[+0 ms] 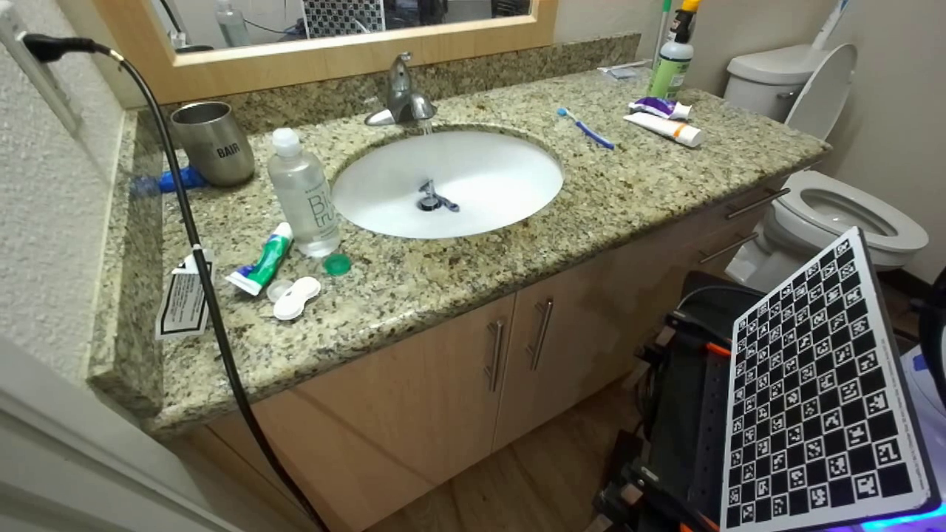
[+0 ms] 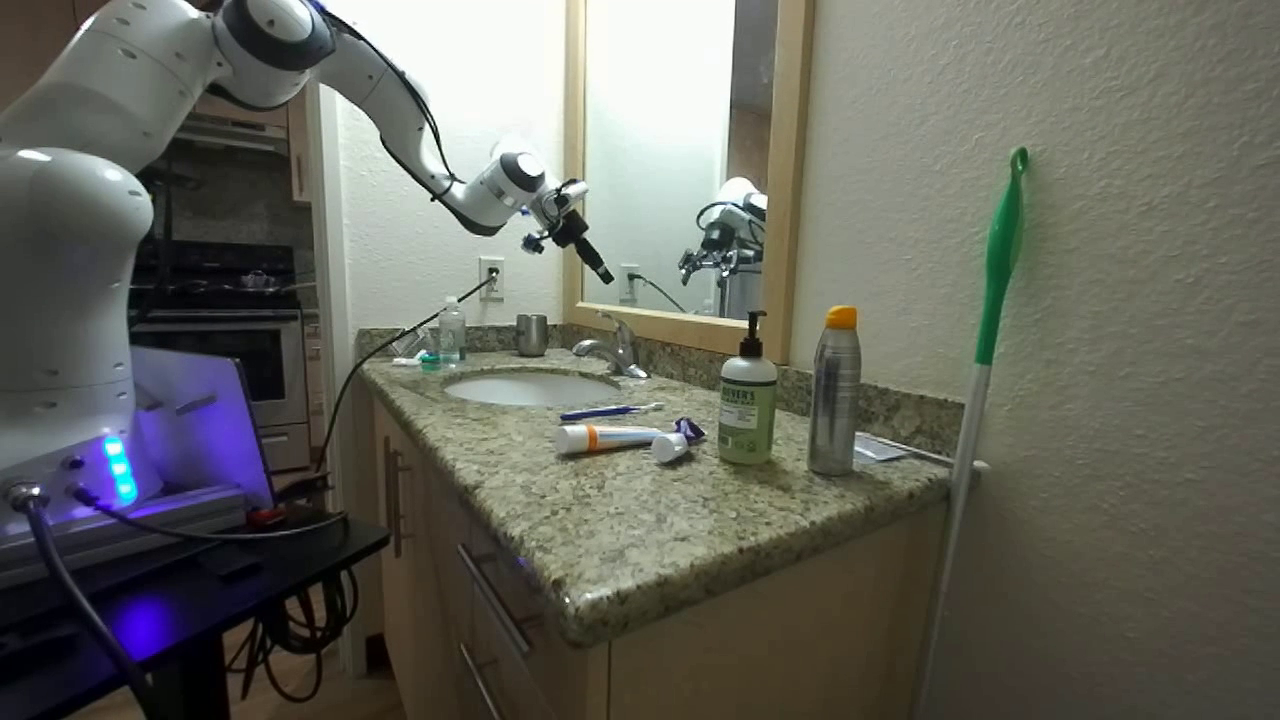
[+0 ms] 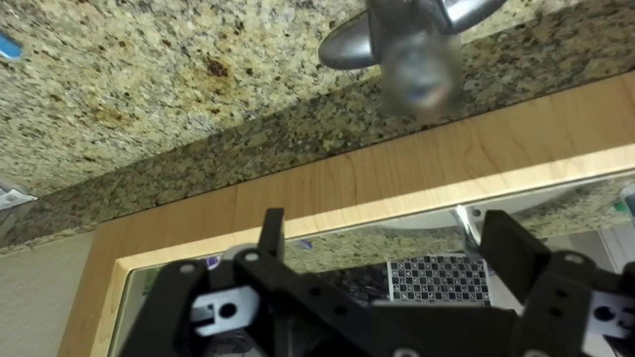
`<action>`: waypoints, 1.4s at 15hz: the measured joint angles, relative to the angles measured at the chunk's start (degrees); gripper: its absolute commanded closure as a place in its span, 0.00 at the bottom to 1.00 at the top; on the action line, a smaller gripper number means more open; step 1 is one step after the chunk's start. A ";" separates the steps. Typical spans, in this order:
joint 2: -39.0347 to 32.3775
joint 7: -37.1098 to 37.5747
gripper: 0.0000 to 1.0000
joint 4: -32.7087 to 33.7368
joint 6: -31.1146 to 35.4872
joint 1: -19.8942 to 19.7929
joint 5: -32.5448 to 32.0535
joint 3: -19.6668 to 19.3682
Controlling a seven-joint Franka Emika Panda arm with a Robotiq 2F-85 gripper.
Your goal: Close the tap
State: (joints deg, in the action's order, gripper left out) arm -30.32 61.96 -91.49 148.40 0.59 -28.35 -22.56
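The tap is a silver faucet at the back of the sink, with its lever raised on top. A faint thin stream of water shows under its spout in an exterior view. The tap also shows in an exterior view and at the top of the wrist view, where part of it is blurred. My gripper hangs above the tap, close to the mirror, apart from it. In the wrist view my gripper has its fingers wide apart with nothing between them.
The wood-framed mirror rises right behind the tap. A dark metal cup and a clear bottle stand beside the sink. A toothbrush, a soap bottle and a spray can are on the opposite side. A black cable crosses the counter end.
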 measured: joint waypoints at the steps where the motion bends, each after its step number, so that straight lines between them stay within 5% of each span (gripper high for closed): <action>1: -0.37 -0.39 0.00 0.00 -1.07 -0.08 0.74 0.09; 21: -4.41 -6.36 0.00 1.45 -9.51 -0.31 3.12 0.78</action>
State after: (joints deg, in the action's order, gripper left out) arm -34.73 55.60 -90.03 138.90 0.28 -25.23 -21.77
